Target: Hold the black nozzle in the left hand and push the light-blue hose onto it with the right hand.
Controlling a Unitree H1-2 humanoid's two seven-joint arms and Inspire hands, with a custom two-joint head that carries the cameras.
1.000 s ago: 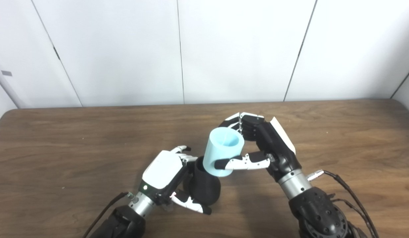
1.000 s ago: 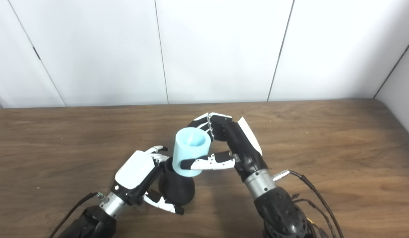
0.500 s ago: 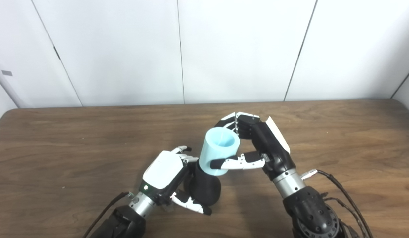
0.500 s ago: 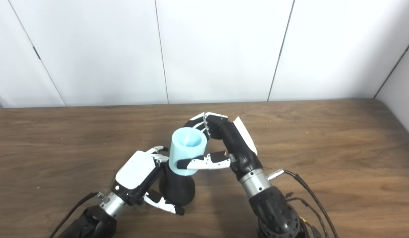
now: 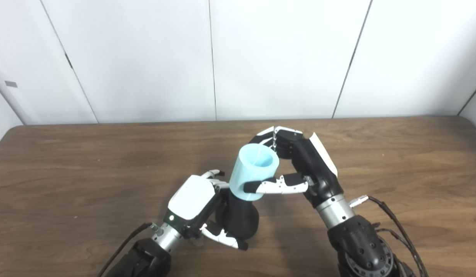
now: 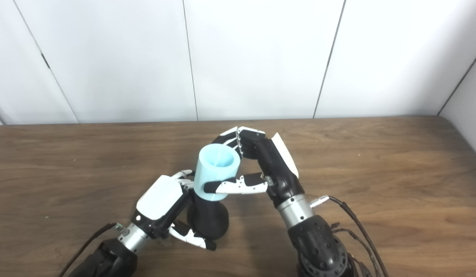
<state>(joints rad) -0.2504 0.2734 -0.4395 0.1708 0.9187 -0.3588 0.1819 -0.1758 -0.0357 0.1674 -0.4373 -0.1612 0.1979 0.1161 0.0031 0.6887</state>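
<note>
A: Which step is this?

B: The seating. Over the table (image 5: 68,161) the right hand (image 5: 299,169) grips the light-blue hose (image 5: 253,175), whose lower end sits over the top of the black nozzle (image 5: 240,219), clasped beside the left hand (image 5: 193,202).

A: And next?

B: Probably a push down along the nozzle's axis. The right eye view looks deeper into the hose's open mouth; how far it overlaps stays hidden in both.
</note>
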